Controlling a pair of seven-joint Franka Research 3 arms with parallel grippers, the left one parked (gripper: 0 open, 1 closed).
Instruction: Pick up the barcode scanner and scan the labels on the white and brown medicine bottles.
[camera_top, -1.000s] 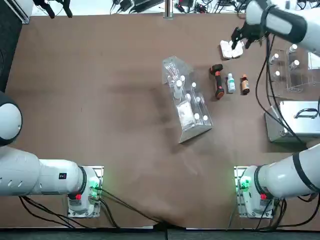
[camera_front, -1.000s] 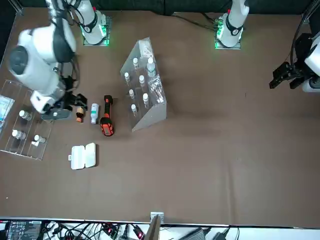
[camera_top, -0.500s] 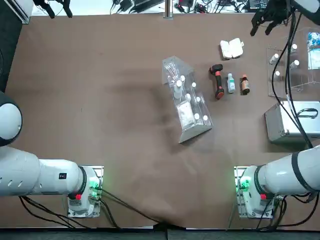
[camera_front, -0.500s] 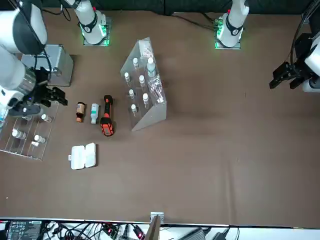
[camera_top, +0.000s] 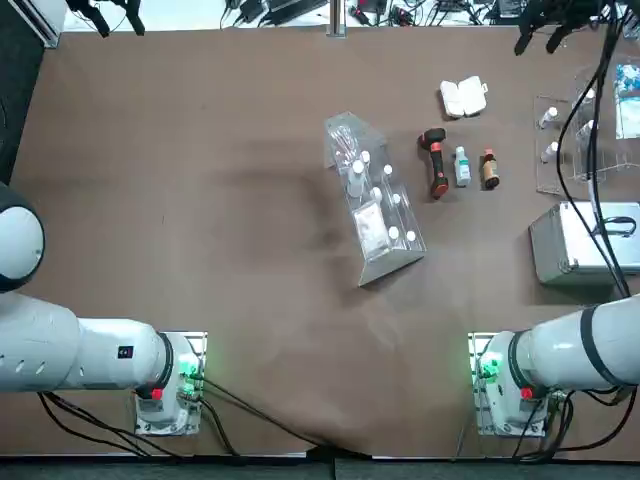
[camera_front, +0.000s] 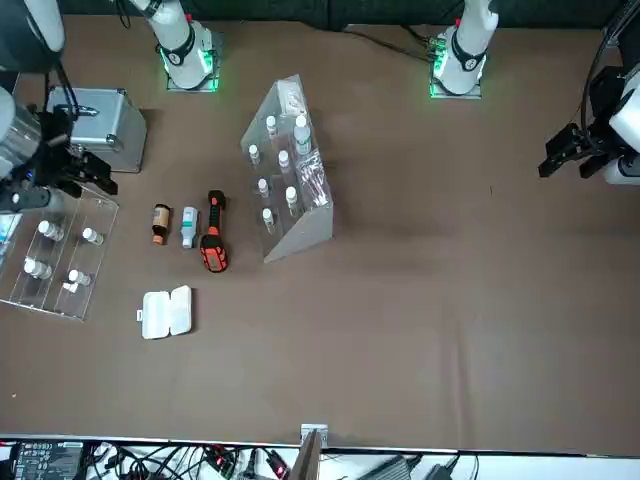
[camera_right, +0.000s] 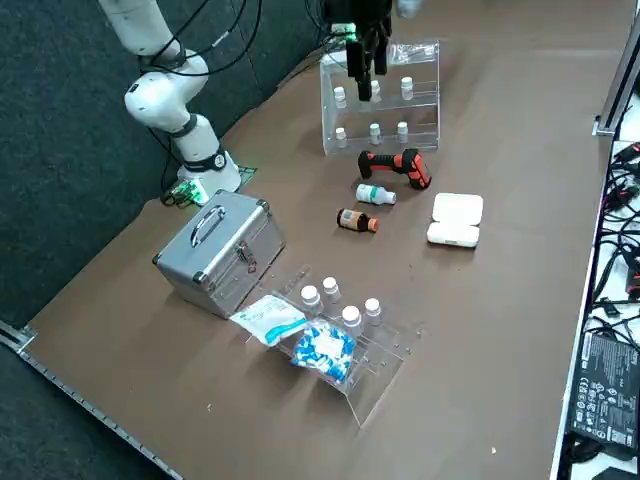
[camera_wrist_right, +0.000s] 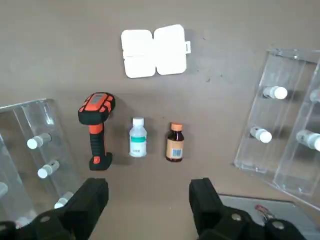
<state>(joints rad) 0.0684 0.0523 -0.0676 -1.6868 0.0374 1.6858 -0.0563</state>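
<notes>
Right gripper (camera_wrist_right: 148, 185) high above the surface (camera_top: 250, 250), off to the robot's right, fingers (camera_wrist_right: 87, 205) wide apart, nothing between. Best to center over the barcode scanner (camera_wrist_right: 97, 117), lying just beside the white bottle (camera_wrist_right: 138, 139), and straddle its handle (camera_wrist_right: 98, 145) squarely. Brown bottle (camera_wrist_right: 175, 143) beyond; clear racks (camera_top: 385, 262) flanking; cables (camera_front: 180, 460) past the edge.
</notes>
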